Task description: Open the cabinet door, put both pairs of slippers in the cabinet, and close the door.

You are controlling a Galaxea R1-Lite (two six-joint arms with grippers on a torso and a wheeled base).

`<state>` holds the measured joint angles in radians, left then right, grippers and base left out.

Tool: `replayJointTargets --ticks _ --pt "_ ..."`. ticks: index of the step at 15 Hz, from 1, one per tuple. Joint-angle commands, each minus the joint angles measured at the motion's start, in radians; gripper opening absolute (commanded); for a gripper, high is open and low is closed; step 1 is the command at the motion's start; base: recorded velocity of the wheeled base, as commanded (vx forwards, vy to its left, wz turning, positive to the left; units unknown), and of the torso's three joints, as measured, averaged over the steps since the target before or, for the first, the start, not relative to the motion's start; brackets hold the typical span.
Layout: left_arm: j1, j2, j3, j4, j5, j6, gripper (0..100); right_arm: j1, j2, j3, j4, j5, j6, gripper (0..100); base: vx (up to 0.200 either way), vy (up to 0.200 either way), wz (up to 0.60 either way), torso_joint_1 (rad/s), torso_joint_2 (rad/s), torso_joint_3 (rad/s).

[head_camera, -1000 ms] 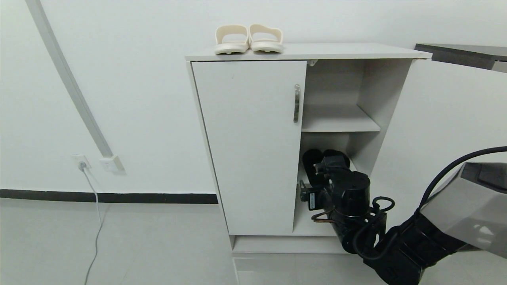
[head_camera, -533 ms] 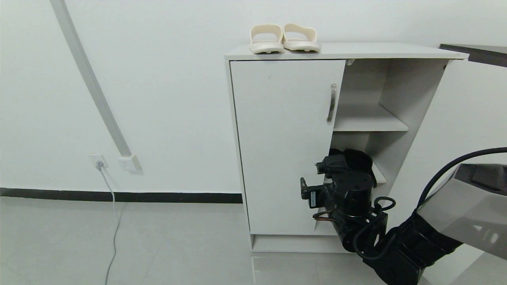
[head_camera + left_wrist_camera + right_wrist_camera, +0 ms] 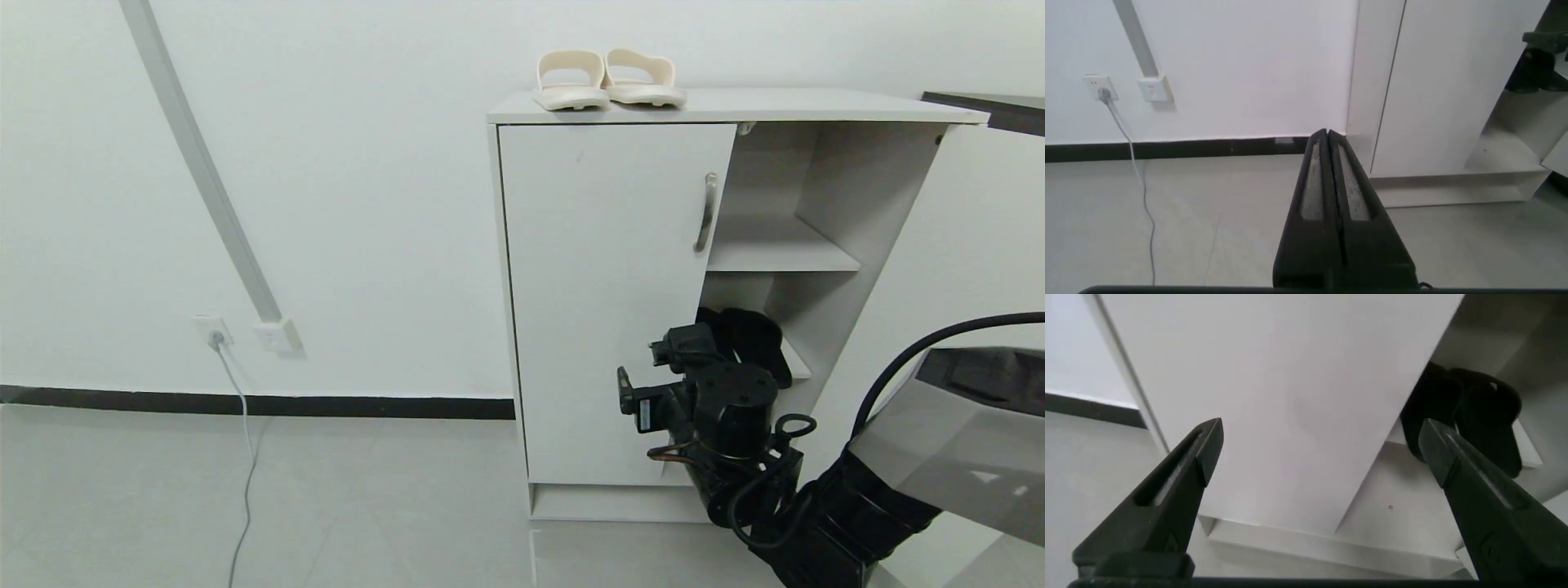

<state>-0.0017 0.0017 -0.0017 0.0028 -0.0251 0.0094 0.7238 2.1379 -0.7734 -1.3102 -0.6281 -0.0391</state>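
The white cabinet (image 3: 612, 286) has its left door shut and its right door (image 3: 971, 229) swung open. A beige pair of slippers (image 3: 608, 77) sits on the cabinet top. A black pair of slippers (image 3: 751, 336) (image 3: 1474, 408) lies on the lower shelf inside. My right gripper (image 3: 1321, 433) hangs open and empty in front of the shut door's edge, a little short of the black pair. My left gripper (image 3: 1327, 143) is shut on nothing, low over the floor to the left of the cabinet.
The upper shelf (image 3: 775, 249) is bare. A metal handle (image 3: 705, 212) is on the shut door. A wall socket (image 3: 214, 333) with a cable (image 3: 245, 457) trailing over the floor is at the left. A dark tabletop edge (image 3: 980, 102) shows behind the cabinet.
The head camera has turned, shifting the cabinet rightward in the picture. My right gripper has swung left from in front of the open compartment to in front of the shut door, leaving the black slippers on the shelf.
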Motion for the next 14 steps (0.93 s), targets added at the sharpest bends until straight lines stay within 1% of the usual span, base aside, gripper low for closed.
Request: replayJointTargets --ticks 1,11,12,14 --pt "0.000 0.001 0.000 0.000 0.001 -0.002 0 0.002 0.008 0.008 -0.003 0.001 -0.004 100 0.000 0.000 0.00 0.000 0.00 0.000" --pt "0.000 0.001 0.000 0.000 -0.001 0.000 0 0.002 0.010 0.000 -0.012 -0.001 -0.005 100 0.000 0.000 0.00 0.000 0.00 0.000" --pt "0.000 0.001 0.000 0.000 -0.001 0.000 0 0.002 0.008 0.002 -0.012 -0.001 -0.005 100 0.000 0.000 0.00 0.007 -0.05 -0.080" --pt "0.000 0.001 0.000 0.000 -0.001 0.000 0 0.000 0.008 0.002 -0.012 -0.001 -0.005 100 0.000 0.000 0.00 0.000 -0.15 -0.264"
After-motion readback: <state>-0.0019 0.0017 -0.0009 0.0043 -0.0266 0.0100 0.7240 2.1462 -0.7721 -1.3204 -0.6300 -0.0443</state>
